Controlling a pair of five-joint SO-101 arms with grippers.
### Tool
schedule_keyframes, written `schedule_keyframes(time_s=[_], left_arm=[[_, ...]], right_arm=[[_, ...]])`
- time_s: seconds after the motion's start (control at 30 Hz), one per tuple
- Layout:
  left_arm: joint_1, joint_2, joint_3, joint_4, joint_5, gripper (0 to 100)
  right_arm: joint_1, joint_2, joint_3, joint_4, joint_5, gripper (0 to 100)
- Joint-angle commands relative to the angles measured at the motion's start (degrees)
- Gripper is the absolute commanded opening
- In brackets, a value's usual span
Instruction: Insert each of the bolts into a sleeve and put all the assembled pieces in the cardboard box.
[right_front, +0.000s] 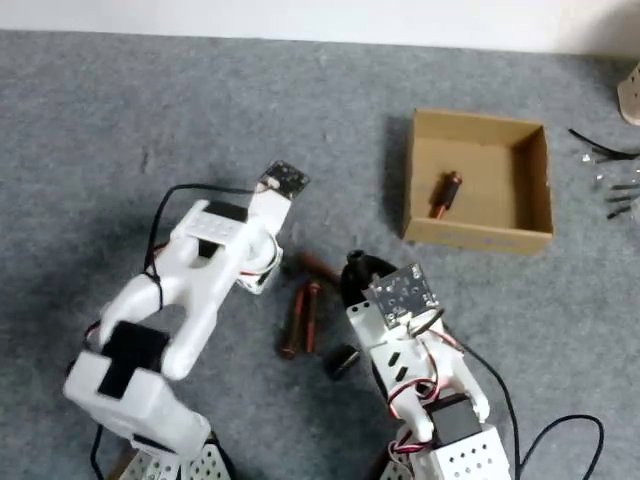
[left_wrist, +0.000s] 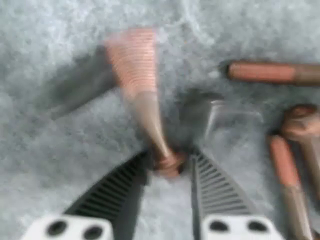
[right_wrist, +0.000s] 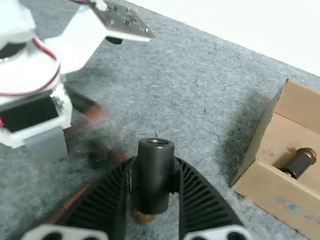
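Note:
My left gripper (left_wrist: 169, 157) is closing on the head of a copper-coloured bolt (left_wrist: 135, 65), whose threaded end points away from the wrist over the grey carpet. In the high view this bolt (right_front: 318, 266) lies between the two grippers. My right gripper (right_wrist: 153, 167) is shut on a black sleeve (right_wrist: 156, 150), held upright with its open bore facing up, close to the left arm (right_wrist: 35, 100). The cardboard box (right_front: 530, 180) stands at the back right with one assembled piece (right_front: 445, 193) inside. Two loose bolts (right_front: 302, 318) and a spare black sleeve (right_front: 342, 362) lie between the arms.
Grey carpet covers the table. Black cables and small parts (right_front: 610, 185) lie right of the box. The box's near wall (right_wrist: 272, 195) is close to the right gripper. More bolts (left_wrist: 287, 170) lie beside the left gripper.

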Motion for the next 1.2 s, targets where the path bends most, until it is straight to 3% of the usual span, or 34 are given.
schedule_keyframes(time_s=[0.0, 0.43, 0.77, 0.9, 1.03, 1.17], left_arm=[[-0.75, 0.75, -1.27, 0.18, -0.35, 1], [-1.1, -0.75, -1.45, 0.18, -0.44, 1], [-1.71, -16.84, 8.84, -0.79, -2.29, 1], [-3.56, -27.38, 13.05, -0.62, -19.25, 1], [-8.66, -37.32, 14.81, 0.7, -50.73, 0], [-14.46, -41.54, 14.73, 17.49, -72.26, 0]], right_arm=[[0.84, -0.92, 8.04, -1.01, 0.53, 1.0], [0.92, -0.92, 8.04, -1.01, 0.53, 1.0], [0.92, -0.92, 8.04, -1.01, 0.53, 1.0], [0.92, -0.75, 8.04, -1.01, 0.53, 1.0], [1.01, -0.57, 8.04, -1.01, 0.53, 1.0], [1.01, -0.57, 7.96, -1.01, 0.53, 1.0]])
